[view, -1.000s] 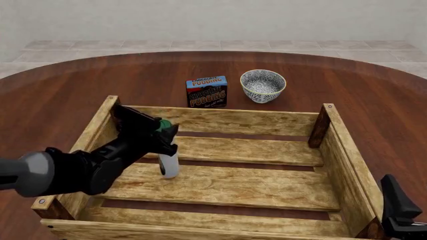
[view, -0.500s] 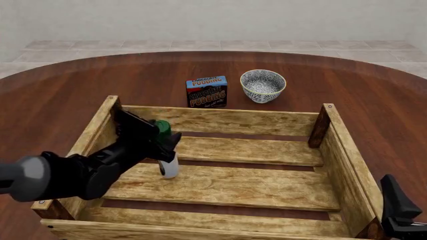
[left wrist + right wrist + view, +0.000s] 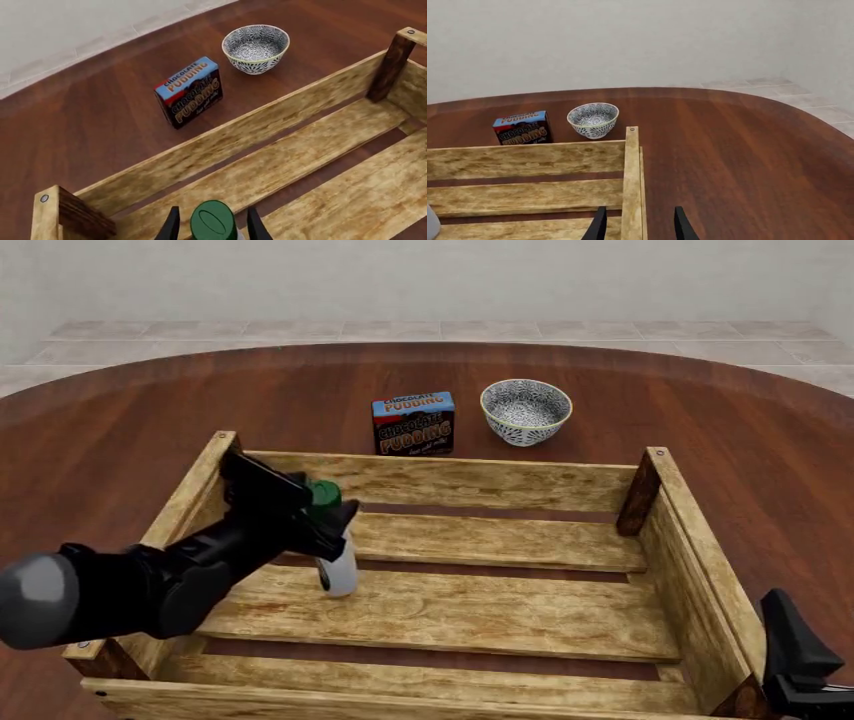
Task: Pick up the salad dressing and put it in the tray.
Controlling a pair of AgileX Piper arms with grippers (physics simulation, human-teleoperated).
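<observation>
The salad dressing (image 3: 338, 565), a slim white bottle with a dark green cap (image 3: 213, 220), stands on the slats inside the tray (image 3: 467, 485) near its left wall. My left gripper (image 3: 328, 523) sits at the bottle's neck with one finger on each side. In the left wrist view a narrow gap shows between each finger (image 3: 172, 227) and the cap, so it looks open. My right gripper (image 3: 797, 658) is open and empty, low at the tray's near right corner. In the right wrist view its fingers straddle the tray's right wall (image 3: 632, 175).
A blue chocolate pudding box (image 3: 412, 424) and a patterned white-grey bowl (image 3: 526, 411) stand on the dark wood table behind the tray's far wall. Dark corner posts (image 3: 638, 490) rise at the tray's corners.
The bottle still stands in the same spot on the slats. My left arm has drawn back a little toward the left. The right arm has not moved.
</observation>
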